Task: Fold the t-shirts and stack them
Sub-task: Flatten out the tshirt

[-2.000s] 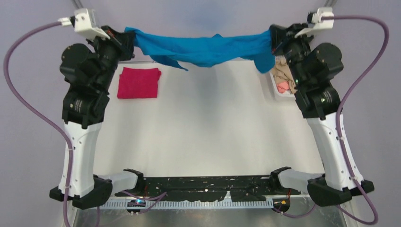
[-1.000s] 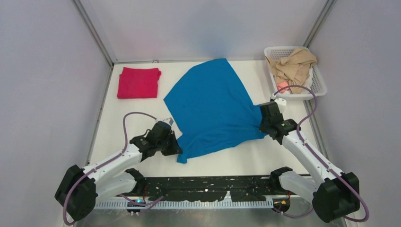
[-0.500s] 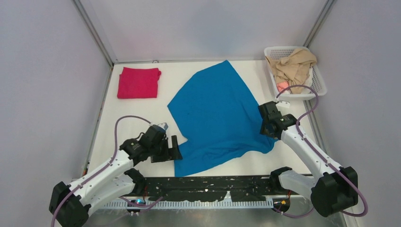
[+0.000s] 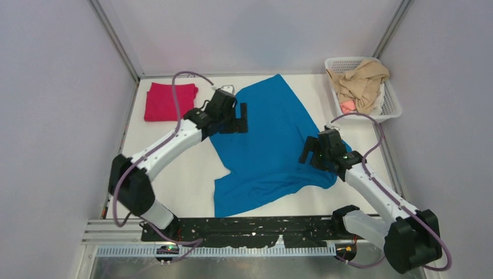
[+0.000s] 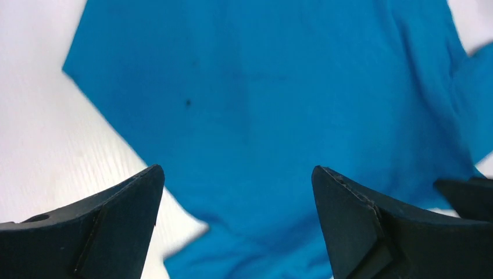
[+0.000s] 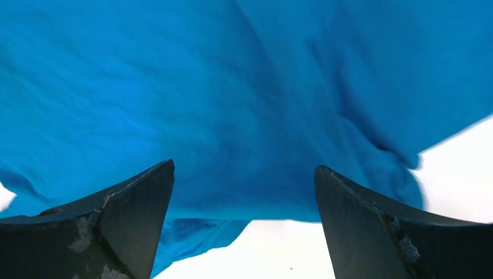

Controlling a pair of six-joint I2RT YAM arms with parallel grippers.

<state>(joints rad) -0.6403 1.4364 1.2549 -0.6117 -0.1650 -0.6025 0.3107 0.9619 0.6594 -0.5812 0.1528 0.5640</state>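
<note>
Bright blue cloth t-shirt (image 4: 267, 139): spread, rumpled, on white bench (image 4: 186, 180). Left end effector (image 4: 241, 119), right end effector (image 4: 308, 151): wide open, empty, above it. We should pinch opposite edges evenly and smooth it before folding.

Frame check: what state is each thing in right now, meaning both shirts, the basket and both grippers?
blue t-shirt: unfolded, spread on the table, rumpled along its near edge.
red t-shirt: folded, lying at the far left.
basket: upright at the far right, holding crumpled beige cloth.
left gripper: open, empty, over the blue t-shirt.
right gripper: open, empty, over the blue t-shirt.
</note>
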